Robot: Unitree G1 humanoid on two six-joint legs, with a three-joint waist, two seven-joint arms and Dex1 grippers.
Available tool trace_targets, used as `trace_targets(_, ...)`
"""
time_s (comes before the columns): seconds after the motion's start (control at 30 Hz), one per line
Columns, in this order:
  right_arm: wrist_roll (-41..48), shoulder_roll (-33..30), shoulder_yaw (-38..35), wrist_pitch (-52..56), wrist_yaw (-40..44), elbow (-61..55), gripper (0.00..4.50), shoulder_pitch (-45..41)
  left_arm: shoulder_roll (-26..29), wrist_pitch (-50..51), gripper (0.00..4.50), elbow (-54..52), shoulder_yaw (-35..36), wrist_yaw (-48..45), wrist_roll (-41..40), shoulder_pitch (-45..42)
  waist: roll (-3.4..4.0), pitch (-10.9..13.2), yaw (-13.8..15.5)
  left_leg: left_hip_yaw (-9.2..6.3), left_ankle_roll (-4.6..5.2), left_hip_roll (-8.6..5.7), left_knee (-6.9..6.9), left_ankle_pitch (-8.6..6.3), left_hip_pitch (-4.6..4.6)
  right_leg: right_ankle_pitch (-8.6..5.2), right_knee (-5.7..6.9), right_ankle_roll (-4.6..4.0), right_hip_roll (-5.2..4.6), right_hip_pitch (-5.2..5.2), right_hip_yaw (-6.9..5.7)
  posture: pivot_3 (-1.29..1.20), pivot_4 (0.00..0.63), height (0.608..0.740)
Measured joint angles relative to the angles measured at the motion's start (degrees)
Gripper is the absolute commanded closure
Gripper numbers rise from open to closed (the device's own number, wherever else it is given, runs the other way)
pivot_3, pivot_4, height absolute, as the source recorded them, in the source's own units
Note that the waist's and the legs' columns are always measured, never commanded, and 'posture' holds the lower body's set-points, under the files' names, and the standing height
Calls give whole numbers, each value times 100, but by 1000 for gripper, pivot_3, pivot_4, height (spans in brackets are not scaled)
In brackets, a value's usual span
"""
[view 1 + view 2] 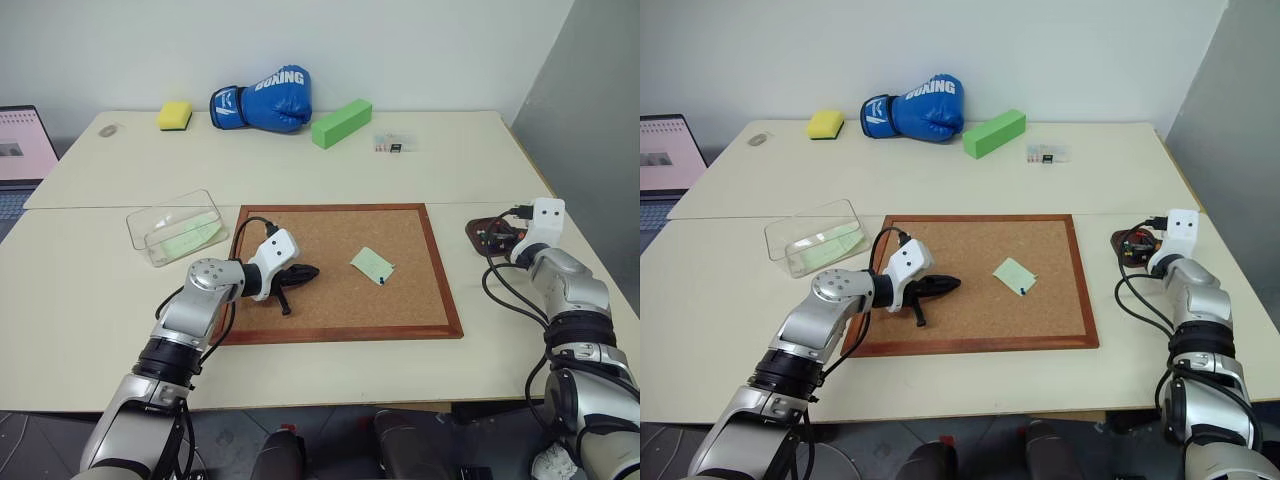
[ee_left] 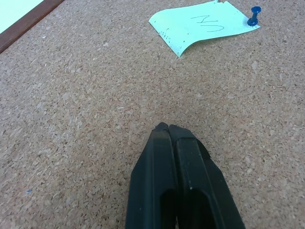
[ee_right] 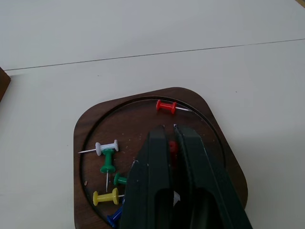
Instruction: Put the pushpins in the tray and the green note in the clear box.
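Note:
A pale green note (image 1: 372, 265) lies on the cork board (image 1: 340, 336), pinned at one corner by a blue pushpin (image 2: 254, 15). My left gripper (image 1: 310, 271) is shut and empty, its tips low over the cork to the left of that note. Another green slip (image 1: 190, 236) lies inside the clear box (image 1: 150, 222), left of the board. To the right of the board sits the dark brown tray (image 3: 95, 129), holding several pushpins, among them red (image 3: 167, 106), white (image 3: 106, 147), green (image 3: 108, 164) and yellow (image 3: 107, 196). My right gripper (image 3: 169, 129) hangs over the tray, just starting to open and empty.
Along the far side of the table lie a yellow sponge (image 1: 174, 115), a blue boxing glove (image 1: 262, 100), a bright green foam block (image 1: 341, 123) and a small clear packet (image 1: 392, 144). A laptop (image 1: 22, 150) stands at the far left. Bare tabletop surrounds the tray.

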Motion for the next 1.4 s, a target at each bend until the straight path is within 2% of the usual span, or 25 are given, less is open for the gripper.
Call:
trace_targets(0.03, 3, 3, 0, 6, -3, -24, 3896, 12, 1, 1, 4500, -1, 0, 0, 0, 1, 0, 0, 0, -1, 0, 0, 0, 0, 0, 0, 0, 0, 0, 0, -1, 0, 150, 740)
trace_targets(0.07, 3, 2, 0, 1, -9, -26, 3825, 15, 1, 2, 4500, -3, 0, 0, 0, 1, 0, 0, 0, -1, 0, 0, 0, 0, 0, 0, 0, 0, 0, 0, -1, 0, 150, 740)
trace_targets(0.33, -8, 22, 22, -93, 75, -25, 2271, 85, 4, -7, 4500, -10, -4, -1, 4, 4, 0, 0, -1, 0, 0, 0, 0, 0, 0, 0, 0, 0, 0, 0, 1, 0, 150, 740)
trace_targets(0.37, -10, 22, 22, -134, 76, -27, 2186, 85, 4, -9, 4500, -10, -4, -1, 4, 4, 1, 0, 0, 1, 0, -1, 0, 0, -1, 0, 1, 0, 0, -1, 1, 0, 150, 740)
trace_targets(0.8, 130, -46, 193, -375, 669, -1525, 2186, 171, -5, -29, 4500, 16, -6, -1, 6, -4, 1, 0, 4, -1, 0, 0, 1, 0, -1, 0, 1, 0, 0, 0, 0, 0, 150, 740)
trace_targets(0.93, 445, -221, 654, -20, 1574, -2532, 2186, 442, -11, -36, 4500, 25, -10, -5, 5, -11, 1, 0, 11, -6, 0, 1, 0, 0, -1, 0, 2, 0, 0, 0, -5, 0, 150, 740)
trace_targets(1.13, 695, -370, 1498, 342, 2571, -3892, 2186, 1439, -24, -42, 4500, 47, -14, -4, 6, -26, 1, 0, 22, -7, 0, 0, 3, 0, -3, -1, 2, 1, 0, -1, -6, 0, 150, 740)
trace_targets(1.4, 664, -261, 2096, 372, 2822, -4423, 2186, 1710, -24, -51, 4500, 66, -13, -5, 14, -31, 0, 0, 19, -7, 0, 1, 6, 0, -1, -1, 4, 1, 0, -1, -7, 0, 150, 740)
